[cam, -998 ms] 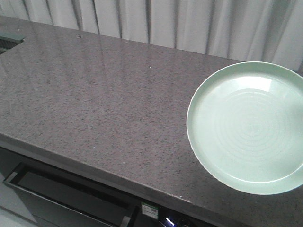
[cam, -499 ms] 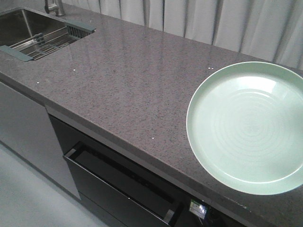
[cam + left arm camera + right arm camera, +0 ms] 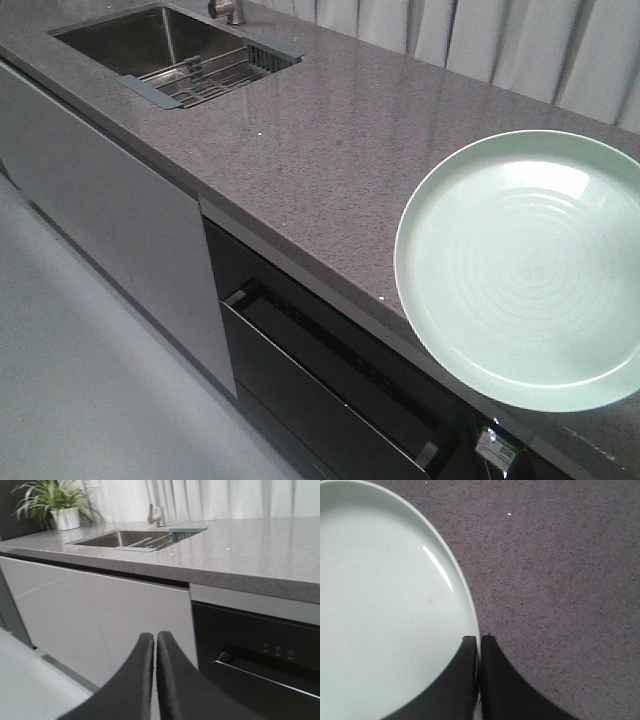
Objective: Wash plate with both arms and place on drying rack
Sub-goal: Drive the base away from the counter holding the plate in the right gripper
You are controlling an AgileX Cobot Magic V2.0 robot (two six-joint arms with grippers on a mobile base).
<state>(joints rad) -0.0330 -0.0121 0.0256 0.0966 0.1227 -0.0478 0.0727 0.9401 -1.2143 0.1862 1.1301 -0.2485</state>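
Grey speckled stone countertop [image 3: 330, 150] runs in front of white curtains [image 3: 480, 40]. Its long front edge is straight, and bare pale floor [image 3: 70, 350] before it leaves wide room. One sink [image 3: 130, 40] is sunk into the counter's far left end, with one drying rack [image 3: 205, 78] laid across it, one faucet [image 3: 156, 515] behind it and one potted plant [image 3: 50, 500] beyond. One mint-green plate [image 3: 520, 270] shows at the right, well apart from the sink and overlapping the counter's front edge. The right gripper [image 3: 479, 645] is clamped on its rim, one finger on either side. The left gripper [image 3: 155, 640] hangs above counter height, fingers pressed together, holding nothing. A small sticker [image 3: 493, 447] on the black dishwasher [image 3: 330, 370] is too small to read.
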